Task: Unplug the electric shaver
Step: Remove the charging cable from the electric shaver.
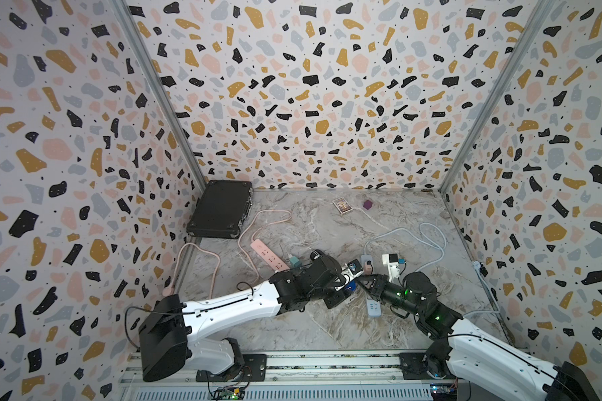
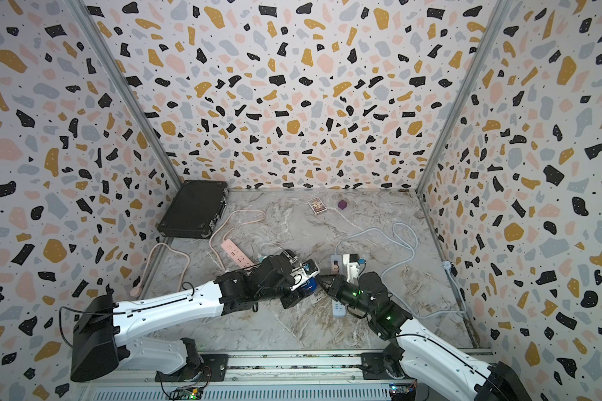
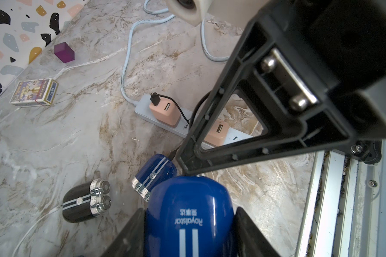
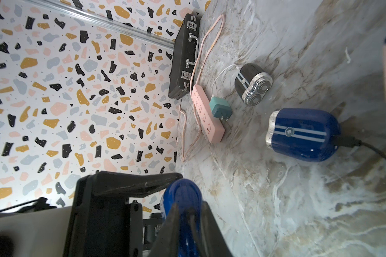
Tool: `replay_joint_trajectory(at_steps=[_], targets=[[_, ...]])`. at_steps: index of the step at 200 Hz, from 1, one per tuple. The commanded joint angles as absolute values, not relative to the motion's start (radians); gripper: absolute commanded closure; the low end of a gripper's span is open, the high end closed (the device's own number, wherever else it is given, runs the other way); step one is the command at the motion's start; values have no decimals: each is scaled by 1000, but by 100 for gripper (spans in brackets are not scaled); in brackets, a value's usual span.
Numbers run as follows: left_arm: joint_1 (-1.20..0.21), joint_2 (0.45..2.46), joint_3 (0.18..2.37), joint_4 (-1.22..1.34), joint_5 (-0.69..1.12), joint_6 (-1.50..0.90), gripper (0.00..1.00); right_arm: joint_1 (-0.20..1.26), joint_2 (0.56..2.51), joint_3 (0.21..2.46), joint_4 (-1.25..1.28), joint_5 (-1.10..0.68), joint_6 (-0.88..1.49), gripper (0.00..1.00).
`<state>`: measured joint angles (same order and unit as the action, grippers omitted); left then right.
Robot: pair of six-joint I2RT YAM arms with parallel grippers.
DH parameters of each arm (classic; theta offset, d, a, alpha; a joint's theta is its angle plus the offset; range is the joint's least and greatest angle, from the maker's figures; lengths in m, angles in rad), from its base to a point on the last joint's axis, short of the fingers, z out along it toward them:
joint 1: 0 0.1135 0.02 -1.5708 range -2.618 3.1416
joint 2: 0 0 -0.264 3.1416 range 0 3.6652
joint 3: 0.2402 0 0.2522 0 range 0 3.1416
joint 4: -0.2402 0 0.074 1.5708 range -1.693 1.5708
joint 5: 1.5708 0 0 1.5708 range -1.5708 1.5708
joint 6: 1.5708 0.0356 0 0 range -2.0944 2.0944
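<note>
My left gripper (image 3: 189, 211) is shut on a blue electric shaver (image 3: 187, 198), which it holds above the marble table; the shaver's body fills the gap between the fingers. My right gripper (image 4: 189, 205) meets that shaver (image 4: 181, 193) end-on. Its jaws stand almost together on a thin dark piece, apparently the plug of the charging cable. In both top views the two grippers (image 1: 348, 283) (image 1: 362, 278) meet at the middle, beside the white power strip (image 1: 373, 307). A second blue shaver (image 4: 303, 133) lies on the table with a black cable (image 4: 366, 148) plugged in.
A black shaver (image 3: 85, 200) with a white cable lies nearby. Two pink chargers (image 3: 164, 111) sit in the white strip (image 3: 143, 106). A pink power strip (image 1: 270, 255), a teal adapter (image 4: 220, 109), a black case (image 1: 219, 210), a card box (image 1: 341, 205) and a purple cube (image 1: 368, 204) lie further back.
</note>
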<state>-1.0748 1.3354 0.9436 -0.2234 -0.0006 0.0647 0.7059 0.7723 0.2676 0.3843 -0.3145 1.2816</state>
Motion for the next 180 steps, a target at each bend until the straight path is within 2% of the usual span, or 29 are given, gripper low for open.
replay_joint_trajectory(at_steps=[1, 107, 180], targets=[[-1078, 1317, 973, -176, 14, 60, 54, 703, 765, 284, 408, -322, 1280, 90], [-1078, 1317, 953, -172, 47, 54, 59, 682, 725, 284, 386, -322, 1272, 100], [-1078, 1330, 946, -176, 89, 50, 65, 616, 673, 285, 351, -365, 1284, 100]])
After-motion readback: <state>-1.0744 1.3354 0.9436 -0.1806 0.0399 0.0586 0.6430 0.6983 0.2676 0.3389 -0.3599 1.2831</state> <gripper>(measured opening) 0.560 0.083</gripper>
